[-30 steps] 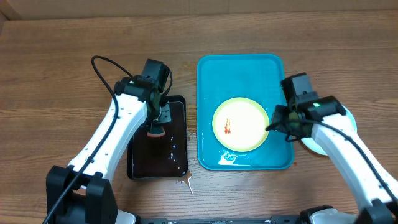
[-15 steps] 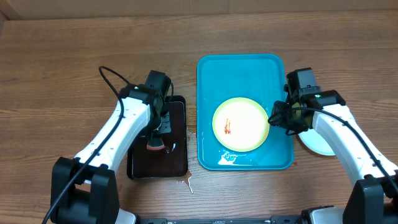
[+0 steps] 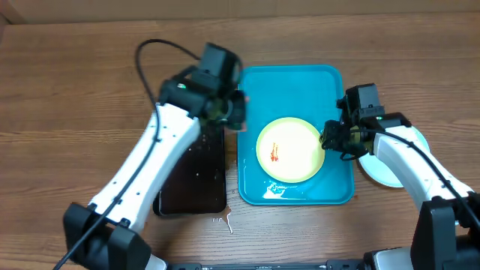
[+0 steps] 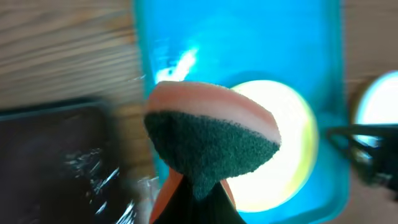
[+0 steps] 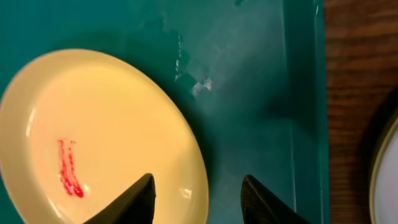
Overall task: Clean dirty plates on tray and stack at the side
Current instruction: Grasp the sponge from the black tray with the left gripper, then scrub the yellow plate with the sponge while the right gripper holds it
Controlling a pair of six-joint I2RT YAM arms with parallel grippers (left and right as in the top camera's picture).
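Observation:
A pale yellow-green plate [image 3: 291,150] with a red smear [image 5: 68,168] lies on the turquoise tray [image 3: 292,82]. My right gripper [image 3: 328,142] is open, and the plate's right rim [image 5: 198,180] sits between its two black fingers [image 5: 134,202]. My left gripper [image 3: 234,105] hovers over the tray's left edge, shut on a sponge [image 4: 211,137] with a pink top and a dark green scrub face. Off the tray to the right lies another pale plate [image 3: 382,171], partly hidden by the right arm.
A black tray [image 3: 191,187] with water drops lies left of the turquoise tray. Water is pooled at the turquoise tray's near left corner [image 3: 274,191] and spilt on the wooden table [image 3: 223,220].
My left arm has lifted the sponge out of the black tray and swung it right and back, to the turquoise tray's left edge. The right gripper has edged slightly left at the plate's rim.

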